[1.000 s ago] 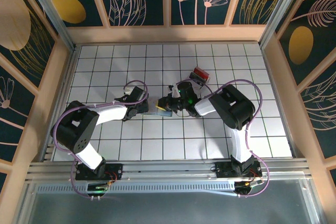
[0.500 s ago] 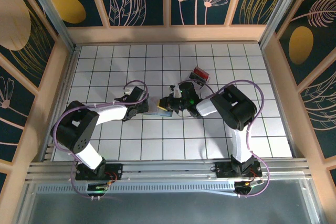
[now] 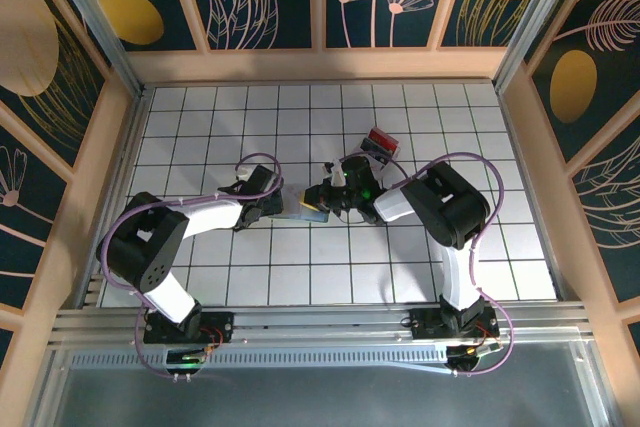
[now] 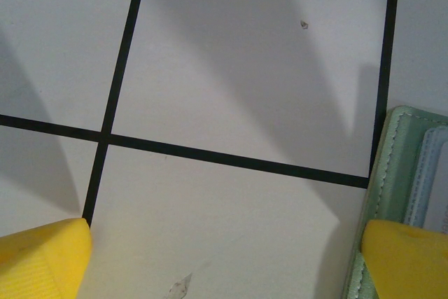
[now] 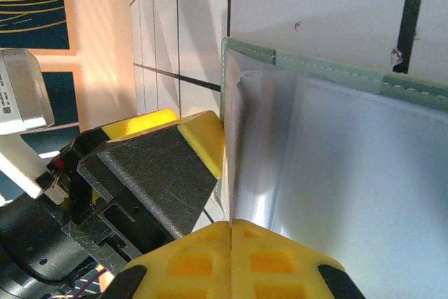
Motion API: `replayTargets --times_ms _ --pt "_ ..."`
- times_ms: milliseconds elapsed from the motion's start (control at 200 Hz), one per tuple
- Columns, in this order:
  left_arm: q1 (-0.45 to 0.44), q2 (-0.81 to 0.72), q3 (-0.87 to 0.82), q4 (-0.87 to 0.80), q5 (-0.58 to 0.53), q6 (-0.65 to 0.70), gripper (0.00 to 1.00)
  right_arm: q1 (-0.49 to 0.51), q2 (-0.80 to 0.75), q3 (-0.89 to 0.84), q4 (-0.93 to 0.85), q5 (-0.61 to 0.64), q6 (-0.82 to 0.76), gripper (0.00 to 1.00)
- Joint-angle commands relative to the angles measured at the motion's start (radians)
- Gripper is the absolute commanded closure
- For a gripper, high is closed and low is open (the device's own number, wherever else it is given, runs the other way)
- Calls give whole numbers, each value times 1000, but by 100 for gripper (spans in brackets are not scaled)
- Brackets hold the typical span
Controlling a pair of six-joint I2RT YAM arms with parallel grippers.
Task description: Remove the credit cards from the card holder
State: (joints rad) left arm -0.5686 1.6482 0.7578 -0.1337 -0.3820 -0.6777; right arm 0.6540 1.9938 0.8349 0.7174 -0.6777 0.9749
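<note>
the card holder (image 3: 303, 211) lies mid-worktop (image 4: 245, 68) with a pale card (image 5: 350, 173) showing in it. right fingers (image 5: 196, 250) are closed at that card's edge. left fingers (image 4: 42, 257) are spread wide, one at the holder's rim. unpinned, the holder may drag along with the card. bare tiles surround the holder.

A clear box (image 3: 380, 142) with red contents rests on a gridded table (image 3: 200, 127).
</note>
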Motion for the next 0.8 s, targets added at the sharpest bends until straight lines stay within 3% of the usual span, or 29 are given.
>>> replayTargets --times_ms 0,205,365,796 --pt "3 -24 4 -76 -19 2 1 -7 -49 -3 -35 22 -28 99" --pt "3 -104 53 -106 -26 25 1 -2 -53 32 -151 56 -70 100" --pt "3 -123 61 -72 34 51 1 0 -57 53 -191 65 -86 100" --pt "-14 40 74 -30 61 96 1 3 -67 68 -222 69 -91 98"
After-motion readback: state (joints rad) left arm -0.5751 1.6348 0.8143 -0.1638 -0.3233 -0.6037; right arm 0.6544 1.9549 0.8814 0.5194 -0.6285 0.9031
